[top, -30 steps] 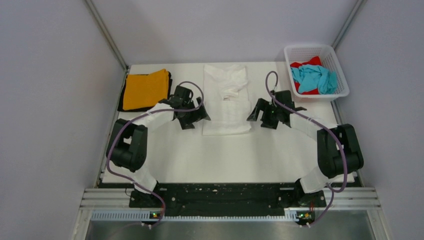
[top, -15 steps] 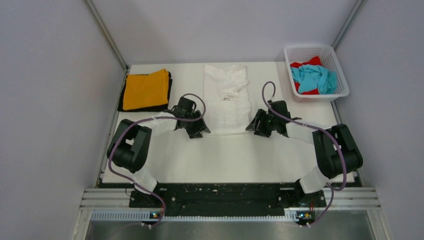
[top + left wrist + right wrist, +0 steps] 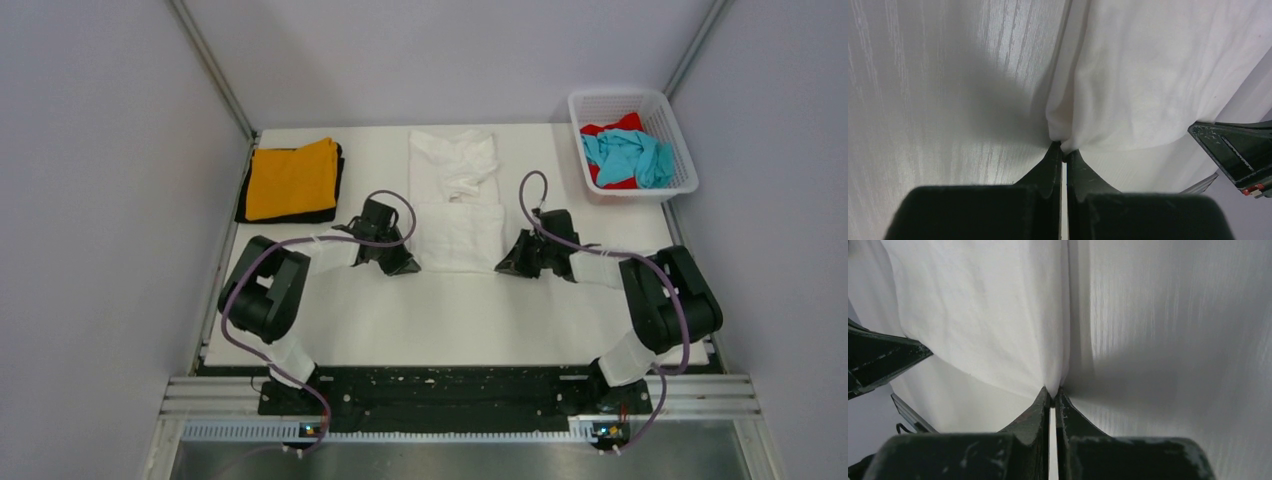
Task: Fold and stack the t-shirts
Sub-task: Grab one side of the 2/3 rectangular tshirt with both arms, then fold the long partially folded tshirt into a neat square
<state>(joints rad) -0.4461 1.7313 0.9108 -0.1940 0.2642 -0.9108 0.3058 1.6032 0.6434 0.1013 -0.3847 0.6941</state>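
left wrist: left gripper (image 3: 1063, 152) pinches soft white tee (image 3: 1128, 75) corner; right gripper (image 3: 1053, 395) likewise.

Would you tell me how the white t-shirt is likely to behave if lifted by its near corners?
Probably floppy: the white t-shirt puckers into soft folds where the left gripper pinches its corner, so it should sag between holds. Likely light, being thin cloth gathered easily at the right gripper. Pushed, it would probably wrinkle, like its crumpled far end.
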